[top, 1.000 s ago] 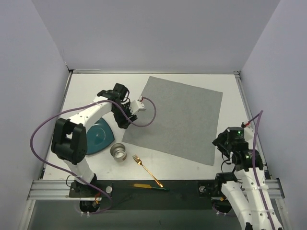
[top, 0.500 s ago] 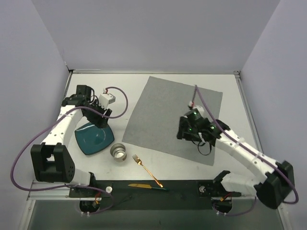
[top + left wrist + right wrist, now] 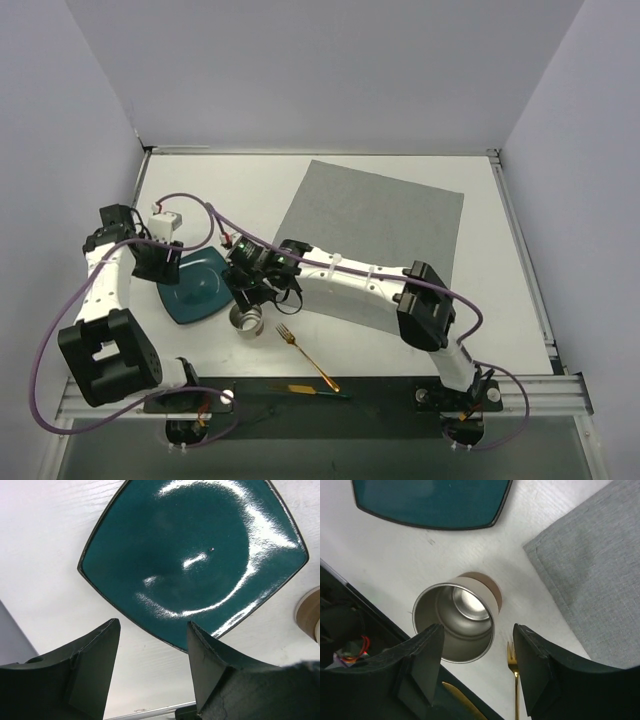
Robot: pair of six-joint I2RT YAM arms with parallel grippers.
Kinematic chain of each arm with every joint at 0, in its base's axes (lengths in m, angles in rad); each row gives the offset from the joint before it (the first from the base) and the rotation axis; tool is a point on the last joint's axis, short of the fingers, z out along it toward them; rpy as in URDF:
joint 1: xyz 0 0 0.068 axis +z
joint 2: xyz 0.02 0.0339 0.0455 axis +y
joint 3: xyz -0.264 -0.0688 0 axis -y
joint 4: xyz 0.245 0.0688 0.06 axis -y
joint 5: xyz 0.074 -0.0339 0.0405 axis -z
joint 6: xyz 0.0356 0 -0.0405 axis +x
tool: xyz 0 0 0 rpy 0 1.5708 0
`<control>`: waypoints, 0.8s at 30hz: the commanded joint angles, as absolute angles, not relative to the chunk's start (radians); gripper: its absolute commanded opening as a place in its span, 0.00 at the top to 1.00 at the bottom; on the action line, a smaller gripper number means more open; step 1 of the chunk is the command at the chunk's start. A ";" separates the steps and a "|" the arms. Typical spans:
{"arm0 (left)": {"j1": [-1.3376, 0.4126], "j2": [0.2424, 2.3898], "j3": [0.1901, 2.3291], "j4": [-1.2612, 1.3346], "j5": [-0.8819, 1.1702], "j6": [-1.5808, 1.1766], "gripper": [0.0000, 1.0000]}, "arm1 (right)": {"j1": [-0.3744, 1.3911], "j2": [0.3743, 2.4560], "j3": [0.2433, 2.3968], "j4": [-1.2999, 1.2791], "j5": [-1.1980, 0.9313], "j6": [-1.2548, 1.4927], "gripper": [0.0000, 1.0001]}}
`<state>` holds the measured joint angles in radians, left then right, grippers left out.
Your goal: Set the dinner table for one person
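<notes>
The white dinner table carries a grey cloth placemat in the middle. A teal square plate lies at the left, with a steel cup beside its near corner. A gold fork and a gold knife lie near the front edge. My left gripper hovers open over the plate's left edge, nothing between its fingers. My right gripper hangs open just above the cup, holding nothing; the fork shows beside one finger.
A black strip runs along the front edge under the knife. Metal rails and grey walls border the table. The right arm stretches across the placemat's near-left corner. Cables loop from both wrists.
The right arm swung from the right side across the placemat to the cup, jaws widening. The left gripper moved from the placemat's left corner to the plate's left side.
</notes>
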<state>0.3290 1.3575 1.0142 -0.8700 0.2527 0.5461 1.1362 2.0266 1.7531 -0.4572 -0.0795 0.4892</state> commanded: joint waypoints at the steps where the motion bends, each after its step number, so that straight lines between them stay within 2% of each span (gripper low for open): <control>1: 0.354 1.309 1.008 -0.836 0.278 0.587 0.34 | 1.176 2.088 1.871 -0.619 0.055 0.440 0.44; 4: 0.356 1.298 1.006 -0.831 0.296 0.592 0.34 | 1.198 2.120 1.893 -0.650 0.110 0.428 0.46; 7: 0.356 1.295 1.002 -0.824 0.305 0.595 0.34 | 1.201 2.155 1.893 -0.660 0.115 0.431 0.53; 10: 0.356 1.295 1.002 -0.825 0.299 0.595 0.34 | 1.201 2.197 1.933 -0.702 0.135 0.431 0.79; 11: 0.356 1.290 0.999 -0.825 0.298 0.601 0.34 | 1.203 2.207 1.950 -0.719 0.141 0.428 0.95; 12: 0.356 1.287 0.999 -0.825 0.296 0.604 0.34 | 1.203 2.203 1.963 -0.736 0.138 0.423 1.00; 18: 0.357 1.275 1.017 -0.822 0.302 0.604 0.34 | 1.192 2.034 2.025 -0.704 0.045 0.402 1.00; 21: 0.359 1.273 1.037 -0.830 0.298 0.598 0.34 | 1.137 1.909 1.979 -0.701 0.084 0.385 1.00; 24: 0.359 1.273 1.051 -0.841 0.307 0.601 0.34 | 0.999 1.786 1.876 -0.701 0.109 0.370 1.00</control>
<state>0.3534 1.2980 1.0050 -0.8532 0.2703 0.5880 1.1564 2.0403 1.9392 -0.6765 0.0566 0.4019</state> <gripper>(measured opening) 0.662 0.067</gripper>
